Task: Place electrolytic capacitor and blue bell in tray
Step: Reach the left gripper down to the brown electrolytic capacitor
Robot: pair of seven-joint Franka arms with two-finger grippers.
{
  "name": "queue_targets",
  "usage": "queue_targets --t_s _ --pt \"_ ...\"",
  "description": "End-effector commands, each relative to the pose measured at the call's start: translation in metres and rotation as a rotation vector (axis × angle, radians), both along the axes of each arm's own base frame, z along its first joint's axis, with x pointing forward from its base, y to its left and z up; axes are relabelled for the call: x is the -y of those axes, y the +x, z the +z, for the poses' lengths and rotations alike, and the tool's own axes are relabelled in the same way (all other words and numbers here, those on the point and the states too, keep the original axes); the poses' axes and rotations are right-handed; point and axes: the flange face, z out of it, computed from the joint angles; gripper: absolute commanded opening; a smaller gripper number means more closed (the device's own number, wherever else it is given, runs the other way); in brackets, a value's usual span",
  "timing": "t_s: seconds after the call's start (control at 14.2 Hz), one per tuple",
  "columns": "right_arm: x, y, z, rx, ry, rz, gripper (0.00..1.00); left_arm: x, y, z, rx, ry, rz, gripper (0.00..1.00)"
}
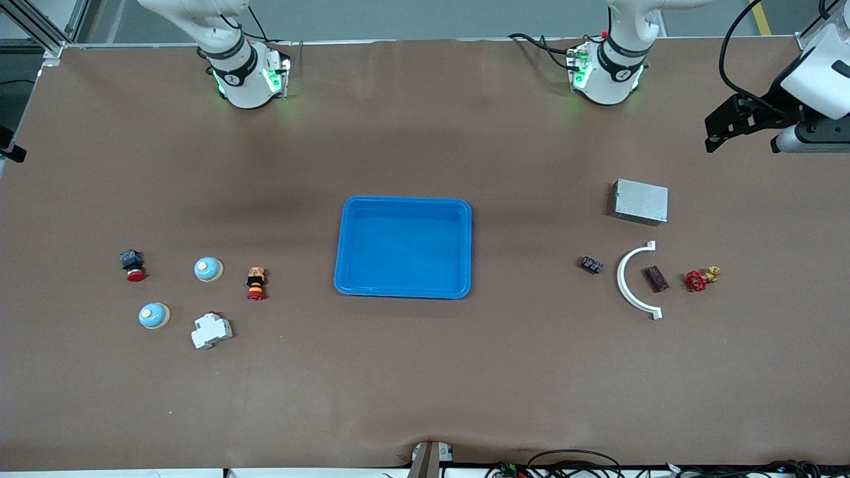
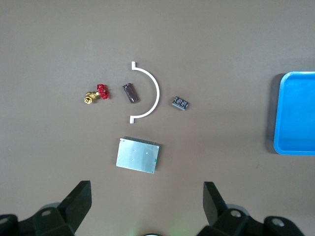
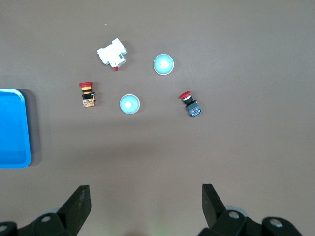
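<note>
Blue tray (image 1: 403,291) sits mid-desk, nothing in it.

Toward the right arm's end: two blue bells, one (image 1: 208,269) farther from the front camera, one (image 1: 154,315) nearer. Beside them a white breaker block (image 1: 211,330), a red-capped push button (image 1: 133,265) and an orange-banded button (image 1: 255,283).

Toward the left arm's end: electrolytic capacitor (image 1: 656,279), dark brown, lying inside the curve of a white half-ring bracket (image 1: 627,279). A small black component (image 1: 591,265) lies on the tray side of the bracket; a red-handled brass valve (image 1: 701,278) beside the capacitor; grey metal box (image 1: 640,201) farther from the camera.

Left gripper (image 2: 146,196) hangs over the grey box area, fingers spread wide, holding nothing. Right gripper (image 3: 145,196) hangs over bare desk near the bells, fingers likewise released.
</note>
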Motion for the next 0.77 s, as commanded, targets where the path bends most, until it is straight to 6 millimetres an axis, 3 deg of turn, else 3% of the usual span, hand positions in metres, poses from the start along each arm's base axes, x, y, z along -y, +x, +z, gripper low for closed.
queue_targets --t_s 0.0,0.21,0.35,0.7 --pt "0.001 -0.002 0.007 0.014 0.001 0.014 1.00 0.002 0.003 0.003 -0.001 0.021 -0.004 1.00" --pt "-0.014 0.002 0.004 0.009 0.005 0.039 1.00 0.000 0.008 -0.004 -0.016 0.022 -0.005 1.00" --pt "-0.037 0.006 0.001 0.000 0.009 0.071 1.00 -0.009 0.019 -0.025 -0.059 0.020 0.003 1.00" --pt "-0.041 0.010 0.003 0.025 0.003 0.079 1.00 -0.014 0.042 -0.111 -0.131 0.124 0.014 1.00"
